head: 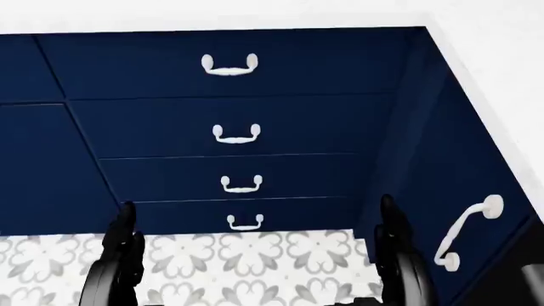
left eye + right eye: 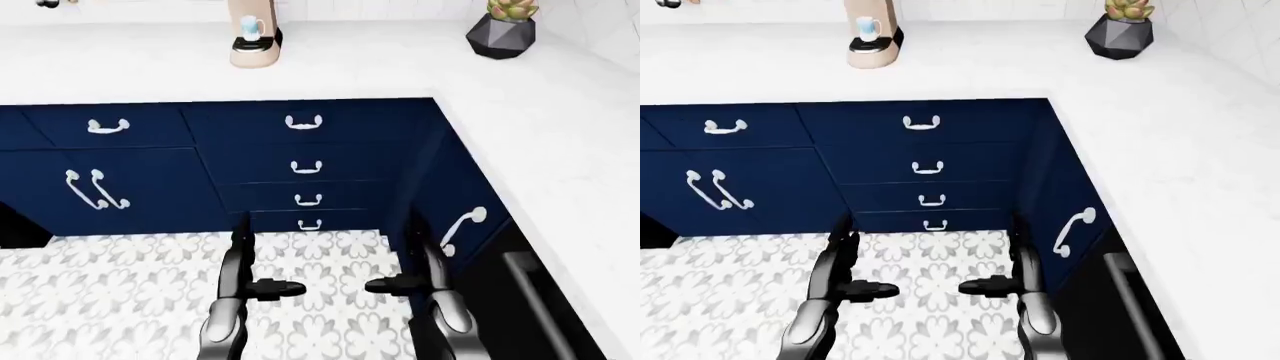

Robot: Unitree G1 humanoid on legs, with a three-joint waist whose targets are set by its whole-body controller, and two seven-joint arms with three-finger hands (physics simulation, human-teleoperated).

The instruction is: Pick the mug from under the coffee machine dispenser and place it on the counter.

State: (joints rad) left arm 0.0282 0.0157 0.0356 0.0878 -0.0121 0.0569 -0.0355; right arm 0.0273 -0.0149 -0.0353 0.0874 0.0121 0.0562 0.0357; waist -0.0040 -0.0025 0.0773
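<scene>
A small light-blue mug [image 2: 251, 28] stands under the dispenser of a beige coffee machine [image 2: 256, 41] on the white counter [image 2: 370, 67], at the top of the left-eye view. Both of my hands hang low over the patterned floor, far below the machine. My left hand [image 2: 262, 279] is open, with fingers upright and thumb pointing inward, and holds nothing. My right hand [image 2: 400, 279] mirrors it, open and empty. In the head view only the fingertips [image 1: 125, 220] of the left hand and the fingertips [image 1: 388, 210] of the right hand show.
Navy cabinets with a stack of drawers [image 1: 234, 127] and white handles stand between me and the counter. The counter wraps down the right side [image 2: 570, 172]. A plant in a dark faceted pot [image 2: 500, 31] sits in the corner. A black appliance [image 2: 545, 300] is at lower right.
</scene>
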